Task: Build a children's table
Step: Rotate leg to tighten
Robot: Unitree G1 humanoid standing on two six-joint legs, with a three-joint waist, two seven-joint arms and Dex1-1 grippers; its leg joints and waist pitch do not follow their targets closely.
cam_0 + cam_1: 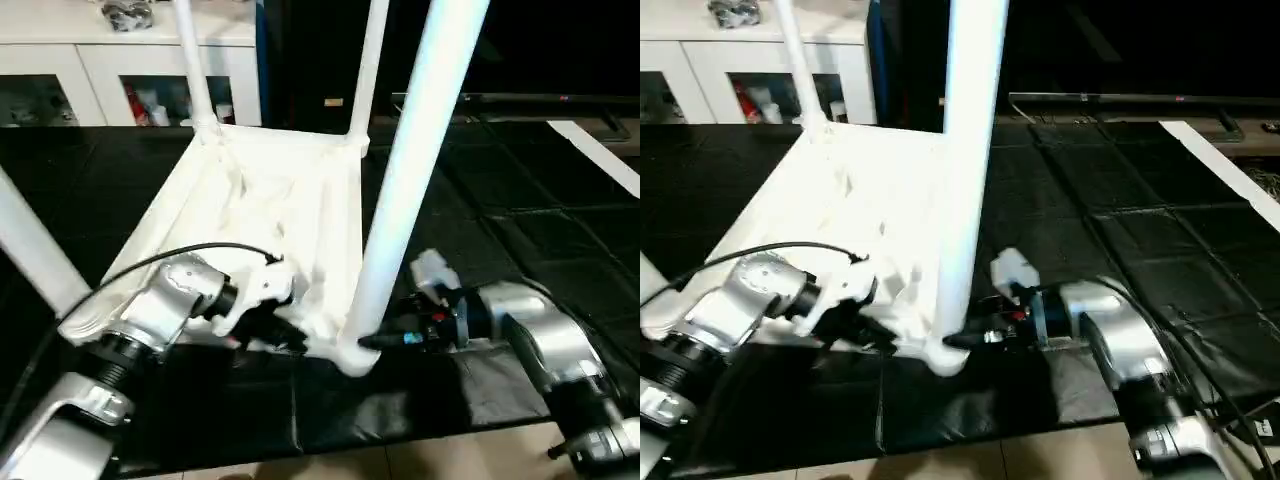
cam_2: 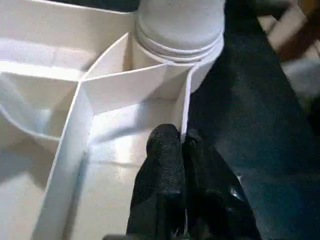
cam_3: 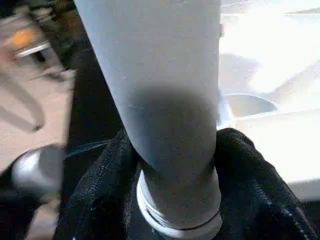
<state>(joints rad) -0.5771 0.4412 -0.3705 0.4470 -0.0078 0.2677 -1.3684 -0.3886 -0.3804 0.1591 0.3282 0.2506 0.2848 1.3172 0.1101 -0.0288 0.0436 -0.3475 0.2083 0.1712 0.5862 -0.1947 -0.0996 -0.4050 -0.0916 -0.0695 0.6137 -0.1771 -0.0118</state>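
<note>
The left gripper (image 2: 182, 150) is reaching in low from the robot's left, its silver forearm (image 1: 150, 320) angling inward, its two black fingers (image 2: 162, 165) pinching a thin white rim. The right gripper (image 3: 172, 165) is coming in level from the opposite side, its fingers (image 3: 250, 170) clasping a white tube near its base.

The tabletop (image 1: 300, 200) looks like smooth white plastic with a slight gloss on its thin ribs, and the leg (image 3: 165, 125) is the same smooth white plastic with fine moulded rings at its base. Both forearms are brushed silver metal, while the gripper fingers (image 2: 165, 175) are matt black with a faintly grainy, rubbery surface. The work table's covering (image 1: 500, 230) is dark with a dull sheen
</note>
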